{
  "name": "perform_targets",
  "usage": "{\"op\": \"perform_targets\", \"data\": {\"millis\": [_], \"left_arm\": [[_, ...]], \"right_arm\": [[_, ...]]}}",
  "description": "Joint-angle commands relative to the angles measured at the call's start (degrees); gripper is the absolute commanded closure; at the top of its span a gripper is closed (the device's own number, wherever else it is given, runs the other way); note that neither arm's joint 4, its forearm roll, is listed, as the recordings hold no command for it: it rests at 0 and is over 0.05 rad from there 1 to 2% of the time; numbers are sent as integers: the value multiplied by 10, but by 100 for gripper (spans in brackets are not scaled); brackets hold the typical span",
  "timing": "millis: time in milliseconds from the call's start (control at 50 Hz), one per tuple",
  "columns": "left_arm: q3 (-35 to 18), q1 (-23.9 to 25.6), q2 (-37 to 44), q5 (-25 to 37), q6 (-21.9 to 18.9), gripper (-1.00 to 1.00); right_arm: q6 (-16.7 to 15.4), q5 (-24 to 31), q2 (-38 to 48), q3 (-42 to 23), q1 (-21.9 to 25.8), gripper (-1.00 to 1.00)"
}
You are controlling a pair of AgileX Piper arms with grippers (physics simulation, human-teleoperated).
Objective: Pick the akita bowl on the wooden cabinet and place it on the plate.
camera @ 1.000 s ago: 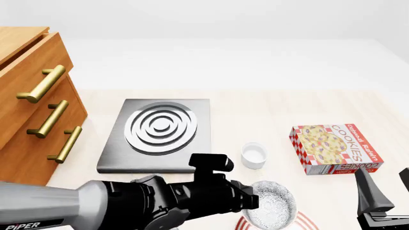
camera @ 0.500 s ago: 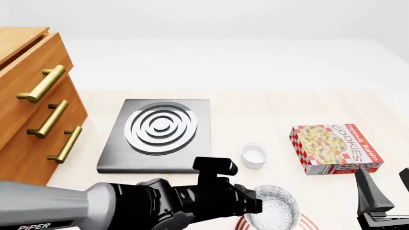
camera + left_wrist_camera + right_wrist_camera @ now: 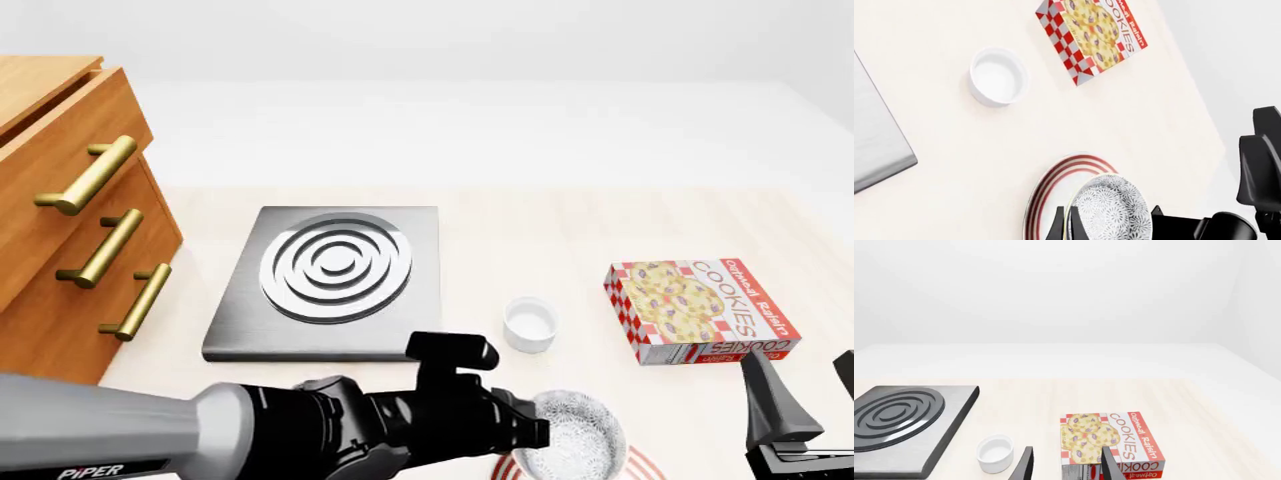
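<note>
The left gripper [image 3: 1069, 227] holds the akita bowl [image 3: 571, 438] by its rim, with one thin finger on each side of the wall. The bowl is right over the plate [image 3: 649, 463], at the near edge of the worktop [image 3: 561, 235]. I cannot tell if the bowl touches the plate. In the left wrist view the bowl [image 3: 1112, 209] covers part of the plate [image 3: 1054, 185].

The wooden cabinet [image 3: 60, 215] stands at the far left. The grey stove slab [image 3: 331, 280] lies just right of it. A small white cup [image 3: 530, 324] sits near the slab. A cookie box [image 3: 697, 309] lies on the right.

The right gripper [image 3: 1066, 466] stays low at the near right, with its fingers apart and nothing between them.
</note>
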State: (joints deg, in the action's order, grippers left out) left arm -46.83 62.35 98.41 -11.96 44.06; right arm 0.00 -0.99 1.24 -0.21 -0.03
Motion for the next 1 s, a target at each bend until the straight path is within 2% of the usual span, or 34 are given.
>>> {"op": "perform_targets", "data": {"millis": [20, 1000], "left_arm": [[-2, 3, 8, -10, 6, 100], [-9, 16, 46, -26, 15, 100]], "right_arm": [[0, 0, 0, 0, 0, -100], [0, 0, 0, 0, 0, -100]]}}
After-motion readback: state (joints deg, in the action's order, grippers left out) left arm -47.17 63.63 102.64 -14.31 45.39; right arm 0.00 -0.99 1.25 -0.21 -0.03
